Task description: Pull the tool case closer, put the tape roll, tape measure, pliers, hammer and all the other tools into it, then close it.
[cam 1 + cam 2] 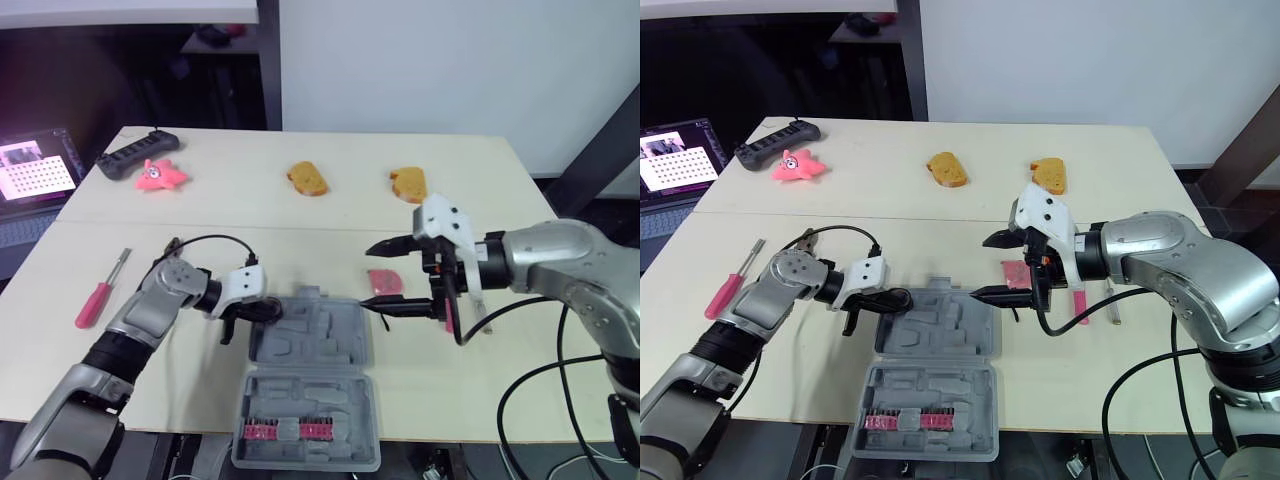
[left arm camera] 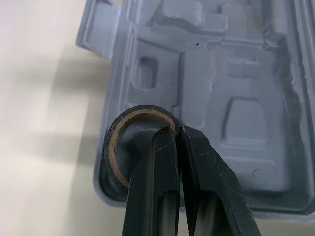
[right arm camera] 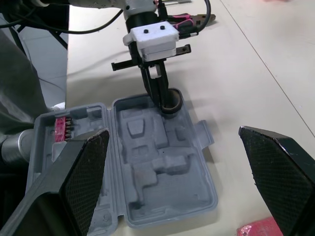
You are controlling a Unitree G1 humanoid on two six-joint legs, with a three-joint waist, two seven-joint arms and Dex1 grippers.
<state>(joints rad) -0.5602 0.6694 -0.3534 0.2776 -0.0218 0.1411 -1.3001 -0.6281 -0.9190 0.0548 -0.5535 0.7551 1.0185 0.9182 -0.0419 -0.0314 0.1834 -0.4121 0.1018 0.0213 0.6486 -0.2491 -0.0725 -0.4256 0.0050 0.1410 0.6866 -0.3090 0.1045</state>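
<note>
The grey tool case (image 1: 330, 345) lies open at the table's front middle, with pink bits (image 1: 288, 431) in its near half. My left gripper (image 1: 262, 312) is shut on the wall of the black tape roll (image 2: 133, 147), holding it over the far-left corner of the case's far half. My right gripper (image 1: 366, 276) hangs open above the case's far-right edge, over the pink tape measure (image 1: 385, 281). A red-handled screwdriver (image 1: 100, 295) lies at the left. Pliers (image 3: 187, 19) rest behind my left forearm. A pink-handled tool (image 1: 1080, 300) and a thin metal tool (image 1: 1112, 300) lie under my right wrist.
Two bread-like pieces (image 1: 307, 178) (image 1: 408, 183), a pink toy (image 1: 160, 175) and a black controller (image 1: 138, 153) sit along the far side of the table. A lit screen (image 1: 35, 170) stands off the table's left edge.
</note>
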